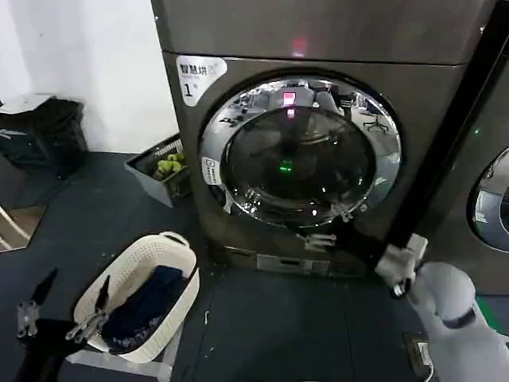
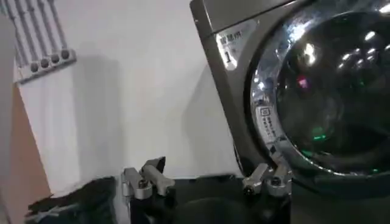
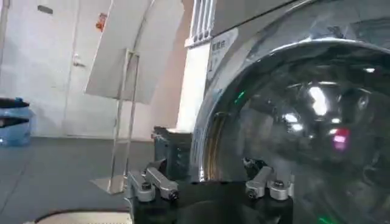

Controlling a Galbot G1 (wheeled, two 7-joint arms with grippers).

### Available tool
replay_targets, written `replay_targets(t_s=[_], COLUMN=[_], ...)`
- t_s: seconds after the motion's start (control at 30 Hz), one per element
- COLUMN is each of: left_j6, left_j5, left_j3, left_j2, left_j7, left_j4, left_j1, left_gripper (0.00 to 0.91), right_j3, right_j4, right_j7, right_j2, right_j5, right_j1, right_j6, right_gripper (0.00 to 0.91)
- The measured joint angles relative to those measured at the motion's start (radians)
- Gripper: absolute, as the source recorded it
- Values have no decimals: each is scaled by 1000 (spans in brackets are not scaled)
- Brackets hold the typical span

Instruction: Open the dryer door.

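Chrome is ringing the dark glass of the door (image 1: 301,151), which is sitting shut and flush in the front of the dryer (image 1: 238,215), under the white label (image 1: 199,77) marked "1" and the red light (image 1: 298,46). The right gripper (image 1: 400,265) is in front of the dryer, at the lower edge of the door; in the right wrist view its fingers (image 3: 152,185) are standing spread apart with nothing between them, the door's glass close in front. The left gripper (image 1: 60,306) is waiting well apart at the lower left, over the edge of a white basket (image 1: 179,251) on the floor (image 1: 278,334), its fingers open and holding nothing. A grey crate (image 1: 147,175) is sitting by the wall, left of the dryer.
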Motion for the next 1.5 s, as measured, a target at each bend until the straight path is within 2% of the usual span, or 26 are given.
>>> replay_targets(t_s=[0.3, 0.6, 1.13, 1.37, 1.5], left_j6=[-5, -4, -23, -22, -12], left_j5=[30, 5, 44, 41, 23], left_j3=[-3, -18, 1, -5, -16], left_j2=[0, 0, 0, 0, 0], left_j7=[4, 7, 32, 30, 30], left_j4=[0, 7, -2, -1, -1], left_j1=[-6, -17, 7, 5, 0], left_gripper=[907, 907, 907, 907, 907], right_j3=[-165, -254, -316, -337, -334], right_j4=[-203, -334, -490, -516, -516], right_j7=[25, 36, 57, 51, 14], right_j2=[80, 168, 261, 289, 288], right_j5=[-55, -86, -96, -93, -66], right_j1=[186, 303, 410, 444, 448], right_j6=[27, 44, 54, 47, 31], right_gripper=[907, 907, 907, 907, 907])
